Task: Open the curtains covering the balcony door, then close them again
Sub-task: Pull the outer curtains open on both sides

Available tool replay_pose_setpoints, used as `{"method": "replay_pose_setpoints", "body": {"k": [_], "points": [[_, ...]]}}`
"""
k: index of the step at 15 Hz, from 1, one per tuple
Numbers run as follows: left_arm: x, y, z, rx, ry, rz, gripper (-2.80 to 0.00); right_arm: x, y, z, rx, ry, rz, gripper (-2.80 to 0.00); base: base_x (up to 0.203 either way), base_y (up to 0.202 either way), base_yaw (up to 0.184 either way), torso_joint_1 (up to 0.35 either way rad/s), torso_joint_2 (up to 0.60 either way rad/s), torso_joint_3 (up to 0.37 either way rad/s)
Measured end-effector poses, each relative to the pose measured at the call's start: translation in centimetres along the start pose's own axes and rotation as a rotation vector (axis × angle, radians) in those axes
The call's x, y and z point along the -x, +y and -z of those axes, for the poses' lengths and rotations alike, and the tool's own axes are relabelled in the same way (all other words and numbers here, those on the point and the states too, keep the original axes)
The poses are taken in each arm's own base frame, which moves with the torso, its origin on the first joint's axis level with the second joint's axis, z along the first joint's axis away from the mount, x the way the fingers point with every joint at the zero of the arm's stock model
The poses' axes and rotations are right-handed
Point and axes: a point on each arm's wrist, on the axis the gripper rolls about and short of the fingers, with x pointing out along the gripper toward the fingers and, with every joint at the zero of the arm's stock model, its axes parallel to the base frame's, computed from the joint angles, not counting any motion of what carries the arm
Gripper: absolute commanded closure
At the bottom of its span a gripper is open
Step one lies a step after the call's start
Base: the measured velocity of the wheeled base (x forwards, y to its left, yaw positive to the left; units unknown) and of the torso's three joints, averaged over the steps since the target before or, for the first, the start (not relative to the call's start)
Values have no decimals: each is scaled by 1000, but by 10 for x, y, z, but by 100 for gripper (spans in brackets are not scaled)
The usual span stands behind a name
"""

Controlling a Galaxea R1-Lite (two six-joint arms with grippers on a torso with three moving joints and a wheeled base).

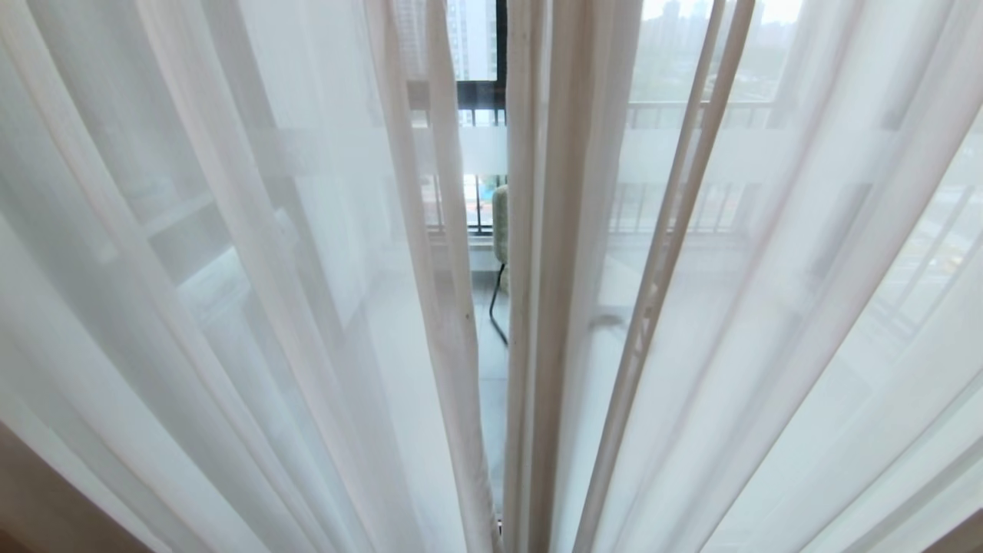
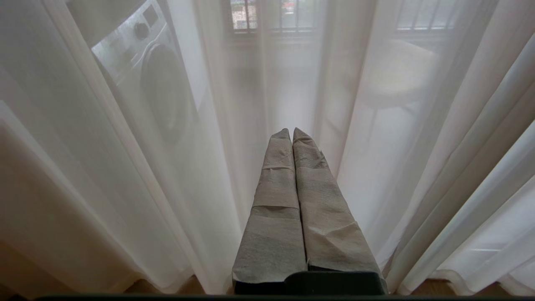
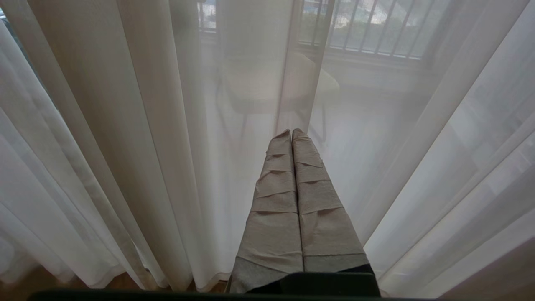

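Head view: curtains (image 1: 230,269) veil all but a slit at 12 o'clock.
We see left gripper (image 2: 291,133) and right gripper (image 3: 291,133) jaws pressed together, empty; balcony door (image 1: 482,92) mostly hidden.

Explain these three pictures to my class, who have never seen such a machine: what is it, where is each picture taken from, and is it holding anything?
This is a wheeled robot with two arms. One picture comes from a camera on its head; the other two come from cameras on its wrists. It faces sheer white curtains with a narrow gap in the middle, where the balcony door shows. Through the cloth you can make out a washing machine and a chair. The padded pair in each wrist picture is a gripper: the left gripper and the right gripper are both shut and hold nothing.
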Motion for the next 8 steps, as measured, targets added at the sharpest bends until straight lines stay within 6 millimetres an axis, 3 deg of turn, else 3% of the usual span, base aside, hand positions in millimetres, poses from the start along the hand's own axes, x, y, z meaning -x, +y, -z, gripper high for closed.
{"method": "replay_pose_setpoints", "body": {"k": [8], "points": [[0,0,0,0,0,0,0,0,0,0,0,1,-1,0,0,0,0,0,0,0]]}}
